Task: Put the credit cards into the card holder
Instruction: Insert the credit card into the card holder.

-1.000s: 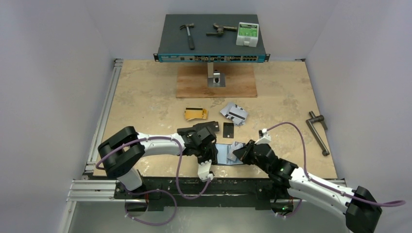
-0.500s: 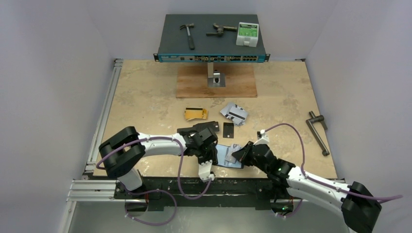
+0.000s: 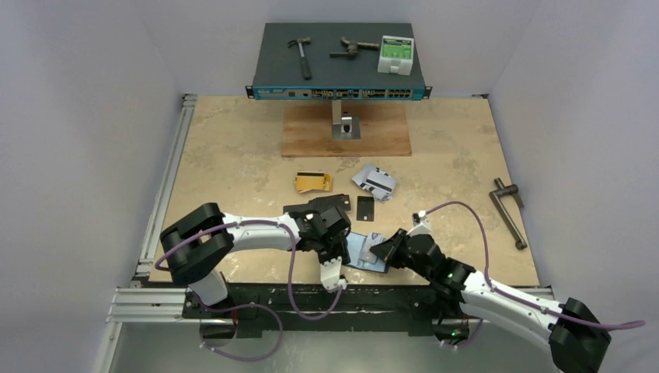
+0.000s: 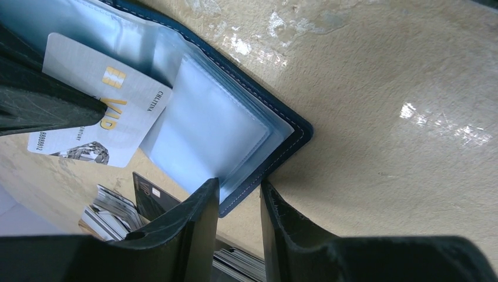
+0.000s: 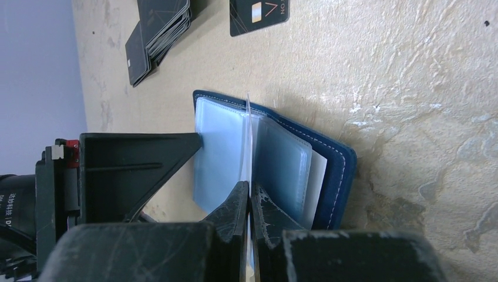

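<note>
The navy card holder (image 3: 362, 253) lies open near the front edge, its clear sleeves (image 4: 223, 117) fanned out. My left gripper (image 3: 337, 247) stands at its left side, the jaws a narrow gap apart with the holder's corner (image 4: 238, 202) between them. My right gripper (image 3: 380, 250) is shut on a silver-grey card (image 4: 100, 117). That card shows edge-on between the sleeves (image 5: 249, 135) in the right wrist view. Further back lie gold cards (image 3: 312, 182), a silver-grey pile (image 3: 374, 181), one black card (image 3: 365, 207) and a black stack (image 5: 158, 29).
A network switch (image 3: 339, 58) carrying a hammer and small tools stands at the back, with a wooden board (image 3: 346, 128) in front of it. A metal crank handle (image 3: 507, 210) lies at the right. An aluminium rail (image 3: 159, 202) runs along the left edge.
My right gripper has carried the silver-grey card slightly left, further in over the open holder, and the holder has turned a little. The left gripper has hardly moved.
</note>
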Available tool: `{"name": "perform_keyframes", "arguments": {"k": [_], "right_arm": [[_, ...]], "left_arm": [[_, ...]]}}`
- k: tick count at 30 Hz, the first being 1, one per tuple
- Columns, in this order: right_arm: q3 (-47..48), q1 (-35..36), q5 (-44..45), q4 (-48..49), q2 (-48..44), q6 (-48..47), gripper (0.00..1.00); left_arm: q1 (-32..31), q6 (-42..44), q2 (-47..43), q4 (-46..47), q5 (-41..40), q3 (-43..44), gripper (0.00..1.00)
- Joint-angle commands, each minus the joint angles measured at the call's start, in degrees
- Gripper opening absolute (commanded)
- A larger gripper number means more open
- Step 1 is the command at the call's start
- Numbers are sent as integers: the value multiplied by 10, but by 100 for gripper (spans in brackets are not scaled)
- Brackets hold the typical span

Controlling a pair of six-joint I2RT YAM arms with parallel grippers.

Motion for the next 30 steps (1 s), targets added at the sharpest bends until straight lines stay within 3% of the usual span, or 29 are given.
{"name": "perform_keyframes", "arguments": {"k": [1,8,14,24,30], "right_arm": [[-33,1,-25,10,1,10,0],[-33,1,-42,44,25,13,0],[-17,1,-26,-2,14,10,0],[84,4,6,-136,5,-19,0],[94,13,-16,-169,8,-18,0]], "left_arm": [[-14,-32,20,-25,15,6,31],[-24,-72,36,-26,-13,21,30],[-41,-148,38,-18,-40,26,29],[-55,-411,36,-49,-68,72,29],[-55,-500,24,-73,-59,85,29]]}}
